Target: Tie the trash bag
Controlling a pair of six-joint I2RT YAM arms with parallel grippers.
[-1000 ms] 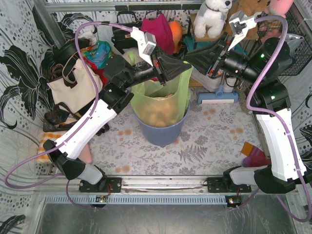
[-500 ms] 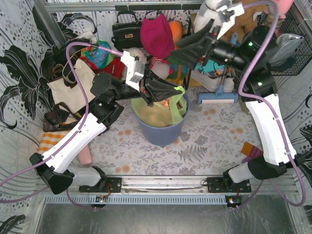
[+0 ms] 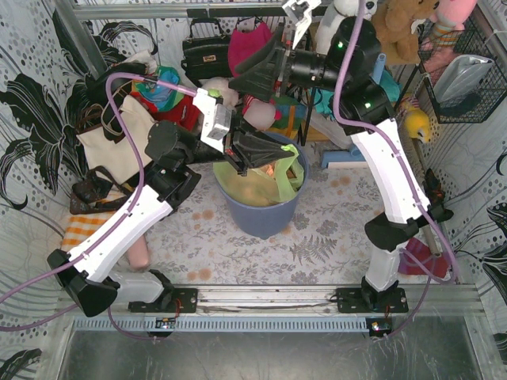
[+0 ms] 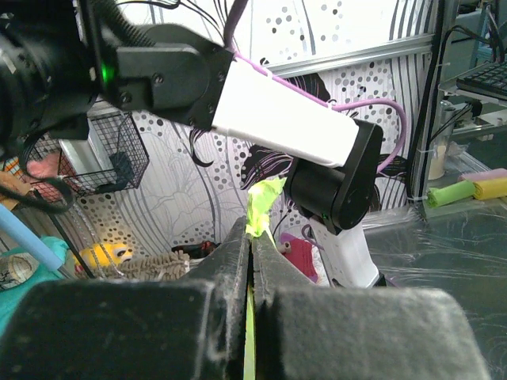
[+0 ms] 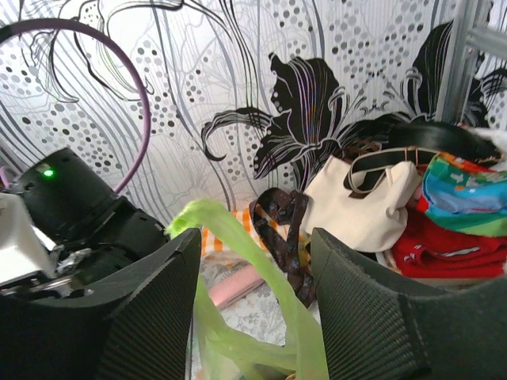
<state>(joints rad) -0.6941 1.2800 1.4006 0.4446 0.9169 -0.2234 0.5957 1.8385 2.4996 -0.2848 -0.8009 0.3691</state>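
Observation:
The trash bag (image 3: 247, 187) is thin light-green plastic with tan scraps showing through, and it sits in a blue-grey round bin (image 3: 261, 218) at the table's middle. My left gripper (image 3: 273, 155) hovers over the bin's mouth, shut on a twisted strip of the bag's rim. In the left wrist view the gripper (image 4: 252, 237) has that green strip (image 4: 264, 204) poking out past its fingertips. My right gripper (image 3: 247, 79) hangs high behind the bin, open and holding nothing. Seen from its wrist, the right gripper (image 5: 255, 237) frames a loose loop of the bag (image 5: 238, 245) farther off.
A cream tote bag (image 3: 119, 146) and a dark strap (image 5: 289, 229) lie left of the bin. A black handbag (image 3: 204, 51), coloured cloths and plush toys (image 3: 396, 20) crowd the back. A wire basket (image 3: 463, 87) hangs at the right. A pink object (image 3: 141, 252) lies front left.
The right gripper has opened and swung left behind the bin. The left gripper lowered with its strip, and the bag has slumped.

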